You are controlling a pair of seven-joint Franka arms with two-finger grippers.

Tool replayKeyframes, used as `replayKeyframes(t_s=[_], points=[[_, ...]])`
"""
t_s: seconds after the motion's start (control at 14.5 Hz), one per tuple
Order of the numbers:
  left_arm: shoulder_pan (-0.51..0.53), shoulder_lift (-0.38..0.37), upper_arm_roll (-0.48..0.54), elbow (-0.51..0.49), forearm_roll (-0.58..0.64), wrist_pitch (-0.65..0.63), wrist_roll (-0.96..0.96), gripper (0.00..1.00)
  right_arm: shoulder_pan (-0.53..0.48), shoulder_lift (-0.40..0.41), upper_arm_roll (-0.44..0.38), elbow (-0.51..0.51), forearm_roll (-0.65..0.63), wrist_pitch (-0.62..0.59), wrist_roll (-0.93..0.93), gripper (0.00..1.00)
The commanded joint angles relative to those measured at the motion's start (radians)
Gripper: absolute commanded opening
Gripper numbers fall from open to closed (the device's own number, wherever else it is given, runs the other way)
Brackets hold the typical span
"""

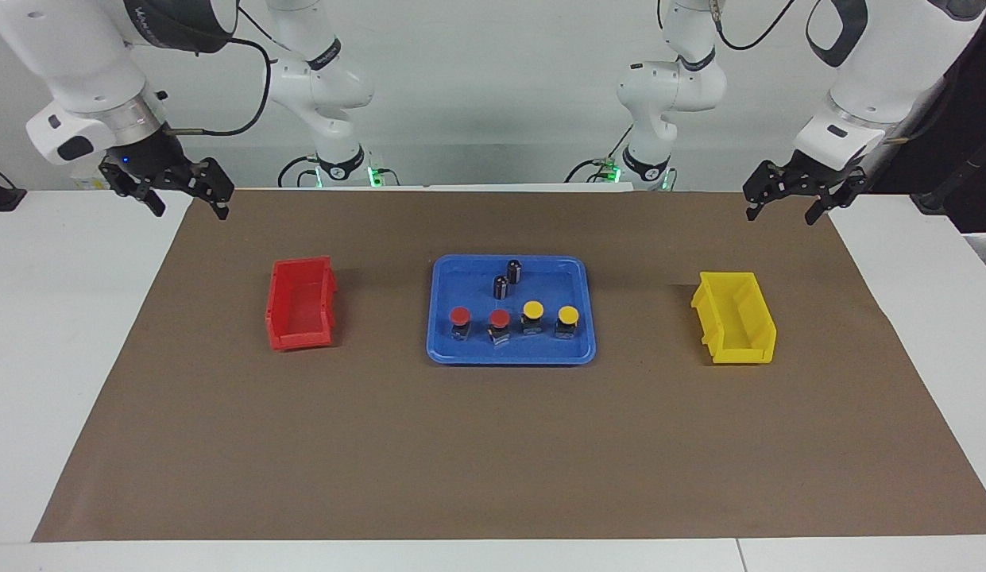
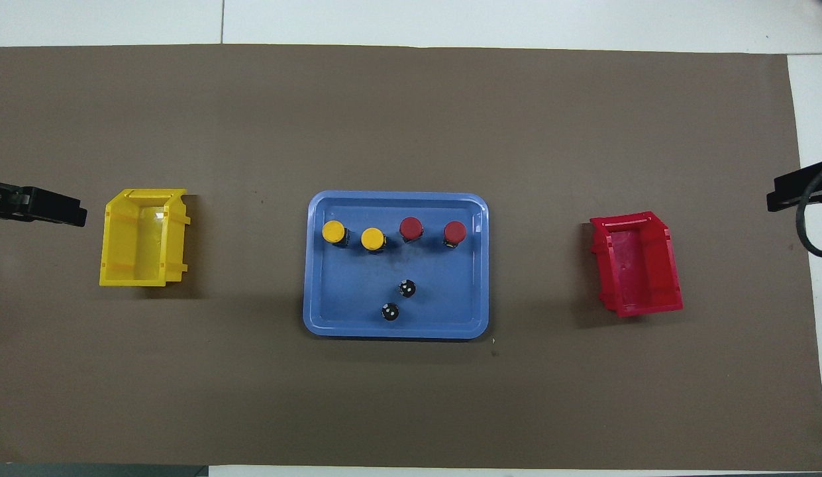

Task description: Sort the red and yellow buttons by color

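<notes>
Four buttons stand in a row in the blue tray (image 1: 445,349) at the middle of the table: two red buttons (image 1: 459,316) (image 1: 500,319) toward the right arm's end of the row, two yellow buttons (image 1: 533,309) (image 1: 568,314) toward the left arm's end. Two black cylinders (image 1: 514,271) (image 1: 500,287) stand in the same tray nearer to the robots — on the overhead clock face, at about 6 o'clock from the row. The red bin (image 1: 300,306) sits at 3 o'clock from the tray on that face, the yellow bin (image 1: 735,318) at 9 o'clock; neither shows anything inside it.

Nothing is sorted yet, so the step in hand is, I judge, the first pick. It should go best if each arm takes the colour at its own end, starting with the outermost button, coming straight down on the cap so the neighbour is not knocked over — and leaving the cylinders alone.

The left gripper (image 1: 786,202) hangs over the mat's edge past the yellow bin, jaws spread wide and holding nothing; the right gripper (image 1: 187,197) waits likewise past the red bin
</notes>
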Motion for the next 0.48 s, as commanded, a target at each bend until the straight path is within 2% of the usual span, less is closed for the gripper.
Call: replayKeyframes(t_s=[0.0, 0.21, 0.41], points=[[0.001, -0.011, -0.002, 0.0, 0.023, -0.017, 0.0, 1.0, -0.004, -0.016, 0.004, -0.018, 0.005, 0.012, -0.001, 1.0], [0.004, -0.011, -0.001, 0.0, 0.023, -0.02, -0.001, 1.0, -0.006, -0.016, 0.002, -0.021, 0.016, 0.009, 0.002, 1.0], [0.058, -0.009, 0.002, 0.008, 0.023, -0.023, -0.001, 1.0, -0.006, -0.019, 0.004, -0.024, 0.016, 0.007, 0.0, 1.0]])
